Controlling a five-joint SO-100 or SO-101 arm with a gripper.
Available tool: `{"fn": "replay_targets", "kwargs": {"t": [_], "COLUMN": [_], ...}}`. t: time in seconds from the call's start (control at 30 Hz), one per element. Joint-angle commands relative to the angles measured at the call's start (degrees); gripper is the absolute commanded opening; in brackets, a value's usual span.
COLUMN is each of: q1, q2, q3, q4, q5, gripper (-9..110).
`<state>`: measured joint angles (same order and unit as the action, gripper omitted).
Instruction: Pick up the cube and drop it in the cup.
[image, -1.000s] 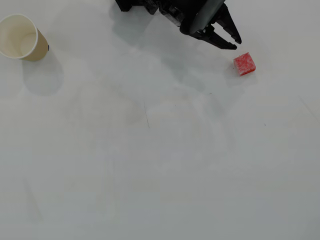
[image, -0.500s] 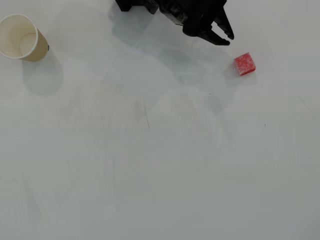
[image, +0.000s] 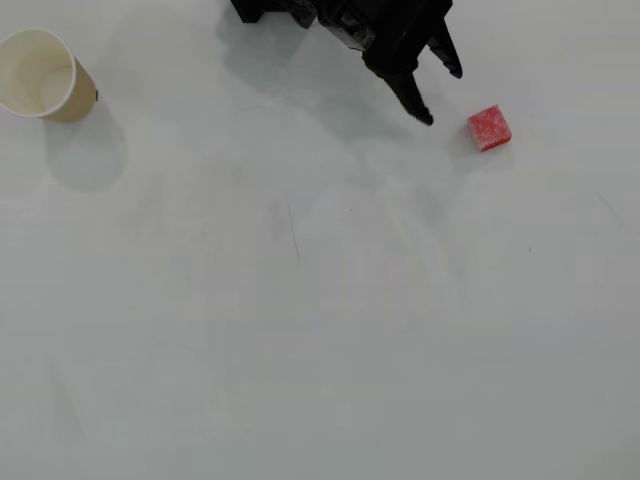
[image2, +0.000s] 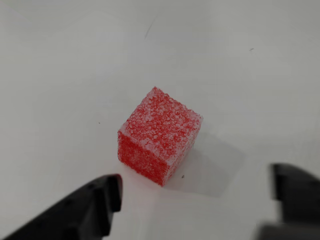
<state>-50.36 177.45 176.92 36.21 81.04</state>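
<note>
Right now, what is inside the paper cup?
In the overhead view, the paper cup looks empty: only its cream inner wall and part of the bottom show. The near rim hides the rest of the bottom. The red cube lies on the table, far from it.

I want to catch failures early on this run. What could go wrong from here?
The red cube sits corner-on to the open gripper, so the fingers may close on edges and twist or squirt it away. The paper cup stands far across the table in the overhead view, so a weak grip could drop the cube on the way.
</note>
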Motion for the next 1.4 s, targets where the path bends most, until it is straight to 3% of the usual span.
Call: {"fn": "replay_targets", "kwargs": {"t": [0.0, 0.8, 1.37], "q1": [0.4, 0.7, -2.9], "q2": [1.7, -26.6, -47.1], "q3": [2.0, -8.2, -20.7], "q4": [-0.6, -25.7, -34.8], "q5": [0.1, 0.2, 0.2], "gripper": [37, 37, 37]}}
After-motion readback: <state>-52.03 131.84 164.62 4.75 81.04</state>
